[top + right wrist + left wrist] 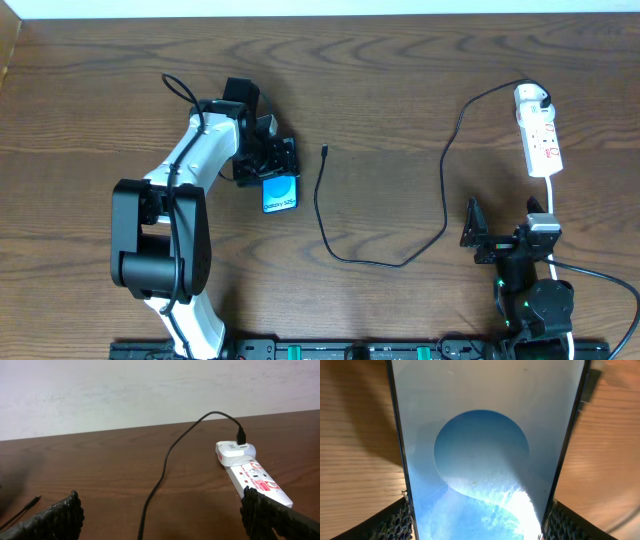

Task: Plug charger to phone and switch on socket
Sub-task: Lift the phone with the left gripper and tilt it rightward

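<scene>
The phone is held in the air left of the table's middle, its blue screen up. My left gripper is over its far end. In the left wrist view the phone fills the frame and both pads press against its dark edges. The charger's black cable loops across the middle; its connector tip lies loose right of the phone. Its white plug head sits in the far end of the socket. My right gripper stands open near the front, short of the socket, with the cable running ahead of it.
The socket's white cord runs toward the front beside my right arm. A white wall rises behind the table's far edge. The left arm's white and black body stands over the front left.
</scene>
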Robot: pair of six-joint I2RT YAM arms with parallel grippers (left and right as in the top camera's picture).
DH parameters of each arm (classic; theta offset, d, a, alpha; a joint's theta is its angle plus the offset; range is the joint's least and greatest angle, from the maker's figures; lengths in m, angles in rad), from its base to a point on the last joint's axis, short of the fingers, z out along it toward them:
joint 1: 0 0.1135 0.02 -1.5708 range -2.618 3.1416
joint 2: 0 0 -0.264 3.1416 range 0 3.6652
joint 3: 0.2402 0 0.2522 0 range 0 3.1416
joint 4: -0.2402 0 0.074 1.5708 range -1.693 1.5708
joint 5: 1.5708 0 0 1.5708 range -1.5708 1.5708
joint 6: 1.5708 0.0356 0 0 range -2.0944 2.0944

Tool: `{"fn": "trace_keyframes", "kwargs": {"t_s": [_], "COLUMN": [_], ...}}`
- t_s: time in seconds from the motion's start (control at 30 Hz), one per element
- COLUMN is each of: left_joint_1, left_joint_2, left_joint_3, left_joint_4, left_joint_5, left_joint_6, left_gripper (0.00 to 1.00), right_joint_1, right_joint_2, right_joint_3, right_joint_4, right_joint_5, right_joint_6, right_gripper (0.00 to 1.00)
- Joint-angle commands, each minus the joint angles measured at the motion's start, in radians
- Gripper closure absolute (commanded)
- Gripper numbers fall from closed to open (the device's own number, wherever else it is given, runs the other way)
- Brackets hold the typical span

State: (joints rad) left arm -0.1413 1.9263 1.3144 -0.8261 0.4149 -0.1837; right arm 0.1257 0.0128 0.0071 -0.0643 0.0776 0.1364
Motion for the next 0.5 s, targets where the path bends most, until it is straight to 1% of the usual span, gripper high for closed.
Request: {"fn": "trace_keyframes", "kwargs": {"t_s": [0.0,0.33,0.37,0.47], "left_joint_1": [-0.004,-0.004,-0.004,-0.004], "left_joint_2": [-0.034,-0.034,-0.034,-0.034], "left_joint_3": [0.003,0.004,0.004,0.004], "left_joint_4": [0.001,0.006,0.009,0.021], "left_joint_5": [0.129,0.384,0.434,0.515], "left_joint_6": [-0.006,-0.006,-0.009,-0.011], "left_gripper": [0.26,0.29,0.29,0.30], "right_joint_1": [-0.006,-0.006,-0.006,-0.006], "right_joint_2": [-0.003,-0.003,-0.003,-0.003], "right_joint_3": [-0.002,-0.002,-0.002,-0.002], "right_joint_4": [-0.003,-0.004,-0.003,-0.003], "right_joint_5": [-0.002,-0.002,-0.002,-0.002], "right_joint_6": [-0.003,-0.003,-0.003,-0.003], "right_gripper": [0.01,0.01,0.01,0.01]}}
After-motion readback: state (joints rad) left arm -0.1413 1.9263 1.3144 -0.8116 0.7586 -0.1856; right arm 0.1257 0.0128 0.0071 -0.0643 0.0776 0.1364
